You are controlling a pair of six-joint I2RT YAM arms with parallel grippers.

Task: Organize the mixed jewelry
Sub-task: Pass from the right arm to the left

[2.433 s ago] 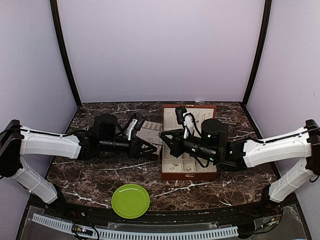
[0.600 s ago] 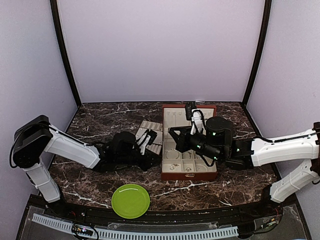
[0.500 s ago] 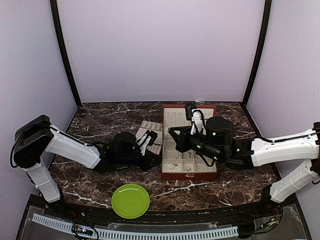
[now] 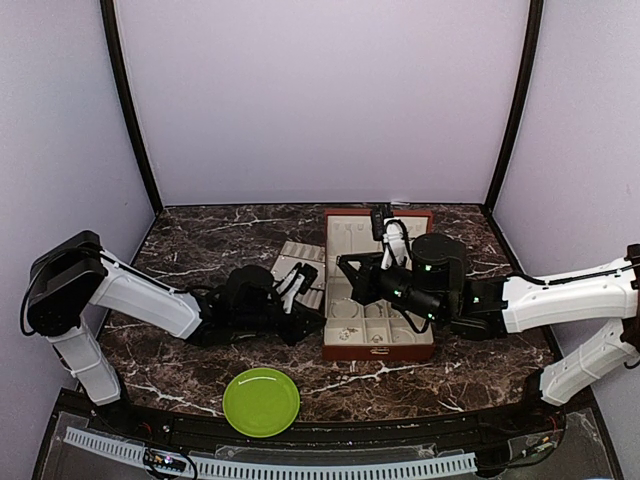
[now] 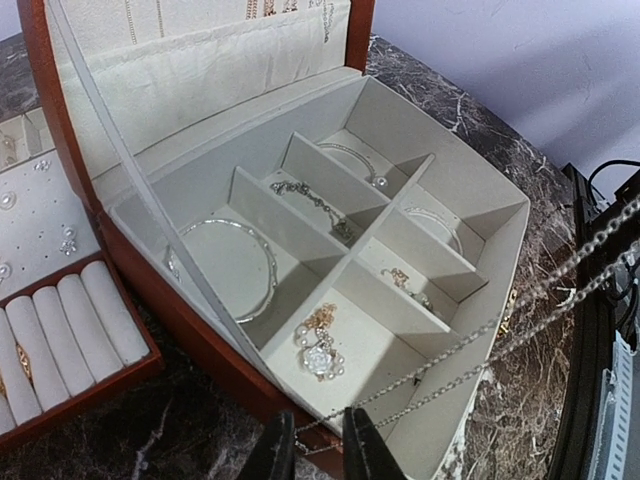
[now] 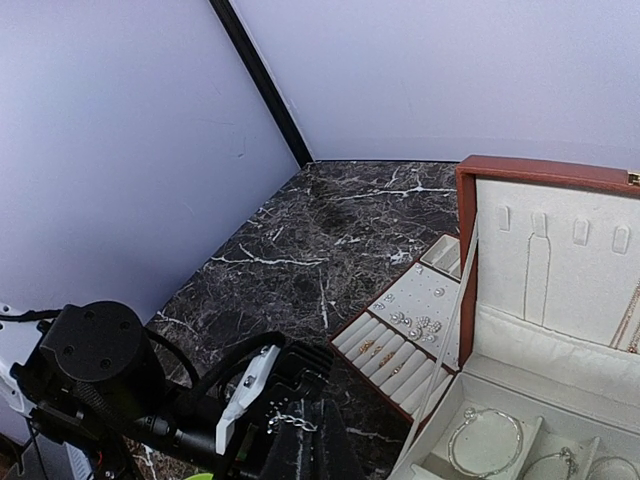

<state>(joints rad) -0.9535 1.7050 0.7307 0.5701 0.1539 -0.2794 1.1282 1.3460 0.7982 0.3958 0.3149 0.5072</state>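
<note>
The mixed jewelry in play is a thin silver chain (image 5: 520, 300), pulled taut in two strands over the front corner of the open reddish-brown box (image 5: 200, 330). My left gripper (image 5: 312, 445) is partly open at one end of it, low by the box's left wall (image 4: 325, 330). My right gripper (image 6: 318, 440) is shut, with a short length of the chain (image 6: 292, 423) at its fingertips. In the top view it hovers over the box's left side (image 4: 345, 268). Other pieces lie in the compartments: a bangle (image 5: 235, 265) and a pearl flower pendant (image 5: 320, 352).
The cream-lined tray (image 4: 300, 262) with studs and ring rolls lies just left of the box, beside my left wrist. A green plate (image 4: 261, 401) sits near the front edge. The box lid (image 6: 560, 230) stands upright at the back.
Since the earliest frame my left gripper has moved right and nearer, to the box's left wall, and my right gripper has drawn back. Over the last half second nothing visibly moved.
</note>
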